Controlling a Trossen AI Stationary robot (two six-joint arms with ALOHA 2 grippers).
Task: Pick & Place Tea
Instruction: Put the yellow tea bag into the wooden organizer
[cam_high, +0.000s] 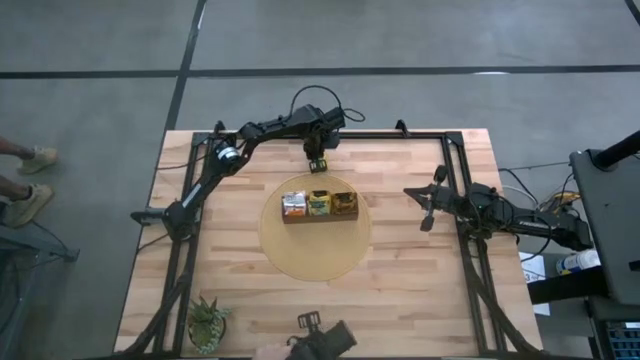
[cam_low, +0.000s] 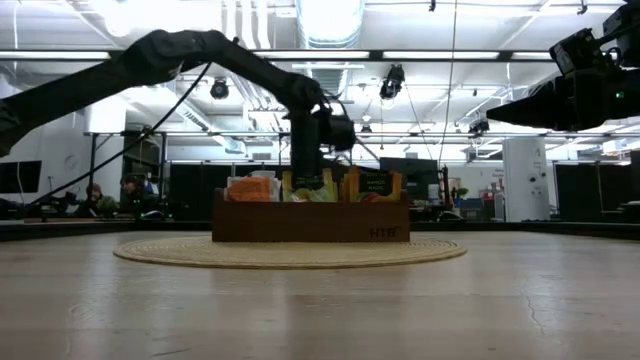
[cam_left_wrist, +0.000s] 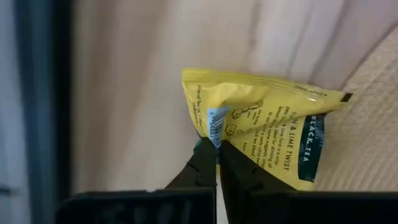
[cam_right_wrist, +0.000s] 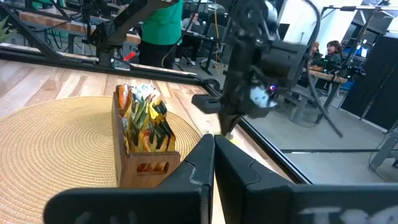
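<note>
Left gripper: jaws clenched on the yellow tea sachet, which lies on the bench just beyond the box, nearer this arm. Right gripper: jaws closed, empty, waiting well apart.

Grey concrete floor (dark seams) under bright ceiling lights.

Bright overhead glare, silhouetted arms.

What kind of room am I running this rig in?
Likely an open robotics lab or workshop: strip lights on an exposed ceiling, people at desks behind the wooden table, and a concrete floor.
</note>
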